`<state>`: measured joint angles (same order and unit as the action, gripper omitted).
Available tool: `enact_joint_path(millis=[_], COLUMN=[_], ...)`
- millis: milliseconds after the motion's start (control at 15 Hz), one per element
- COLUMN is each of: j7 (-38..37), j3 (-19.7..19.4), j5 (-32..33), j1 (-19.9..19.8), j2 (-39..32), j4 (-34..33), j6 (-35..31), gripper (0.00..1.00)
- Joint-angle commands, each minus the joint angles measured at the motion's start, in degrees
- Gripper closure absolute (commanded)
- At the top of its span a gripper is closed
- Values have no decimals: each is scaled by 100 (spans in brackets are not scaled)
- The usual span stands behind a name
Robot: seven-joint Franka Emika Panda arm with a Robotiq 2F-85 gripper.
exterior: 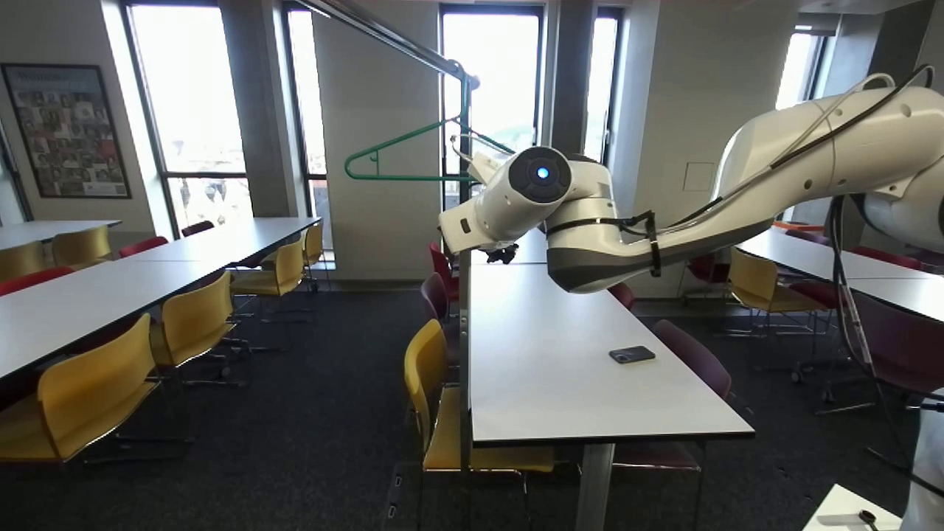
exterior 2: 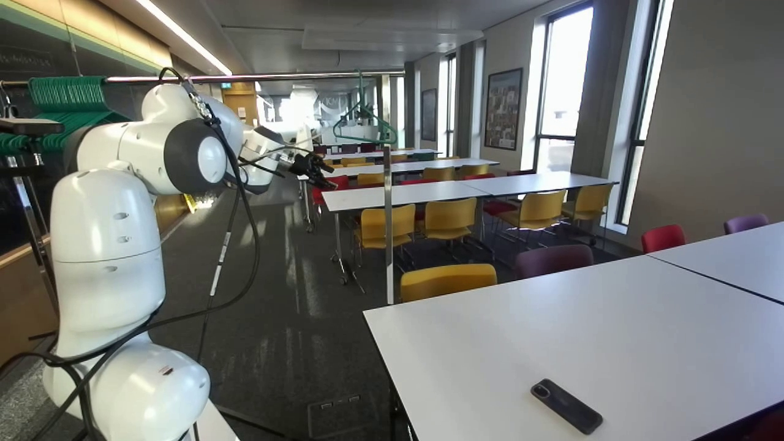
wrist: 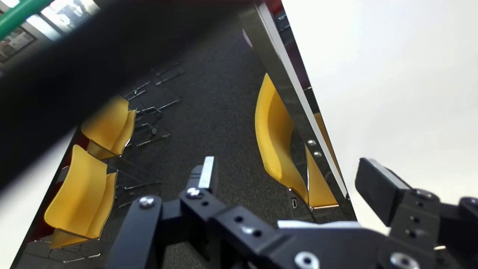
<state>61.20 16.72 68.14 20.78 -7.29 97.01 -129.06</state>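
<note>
Wrist view's got your jaws spread wide, totally empty; green hanger (exterior: 409, 178) already hangs on the rail (exterior: 391, 40), no grasp yet.

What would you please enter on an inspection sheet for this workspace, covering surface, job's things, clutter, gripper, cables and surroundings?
Surface: white rectangular tabletop, dark-edged, shown in both exterior views.
Job's things: green plastic clothes hanger hanging from a shiny metal rail; in the wrist view only a piece shows, at the upper left corner.
Clutter: dark rectangular smartphone lying flat on the tabletop.
Gripper: black two-fingered gripper, open and holding nothing.
Cables: black cable hanging in a loop beside the white robot arm; a blurred dark band across the wrist view cannot be identified.
Surroundings: yellow moulded chairs, tall windows and more green hangers bunched along the same rail.
</note>
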Motion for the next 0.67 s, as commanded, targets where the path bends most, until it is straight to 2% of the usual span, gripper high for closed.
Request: enact_joint_path(millis=[0,67,133,267,533,600], j7=[-681,-868,-403,-701,-781,-1463], j3=[-70,-59,-19,-29,-30,-129], j5=[638,410,329,330,330,1357], j1=[-54,-63,-89,-94,-93,10], j2=[-97,-81,-56,-75,-97,-143], j4=[-322,-245,-156,-157,-157,-251], j6=[-118,51,-110,-52,-49,67], gripper=[0,0,0,0,0,0])
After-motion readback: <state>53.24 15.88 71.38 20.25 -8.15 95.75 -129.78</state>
